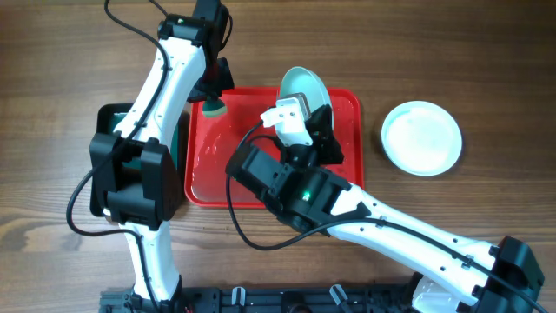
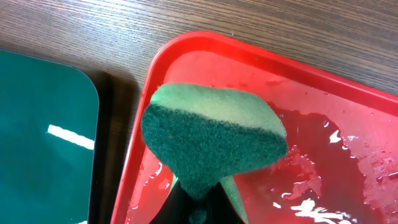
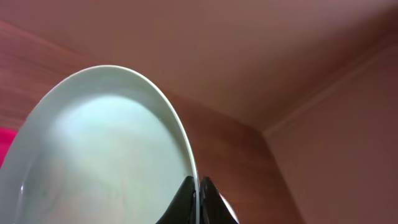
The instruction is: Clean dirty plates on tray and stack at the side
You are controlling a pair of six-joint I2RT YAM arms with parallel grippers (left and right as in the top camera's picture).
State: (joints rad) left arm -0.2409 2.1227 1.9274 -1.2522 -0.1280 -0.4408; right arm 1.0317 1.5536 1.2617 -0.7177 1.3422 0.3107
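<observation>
Water (image 2: 311,205) lies in puddles on the floor of the red tray (image 1: 208,178), which holds no plate flat on its floor. Left gripper (image 1: 211,97), over the tray's far left corner, is closed around a green sponge (image 2: 211,143). Right gripper (image 3: 199,200) pinches the rim of a tilted plate (image 3: 106,149), raised at the tray's far edge. Second plate (image 1: 422,137) rests on the table (image 1: 486,69), right of the tray and apart from it. Dark green tray (image 1: 109,117) sits just left of the red tray.
</observation>
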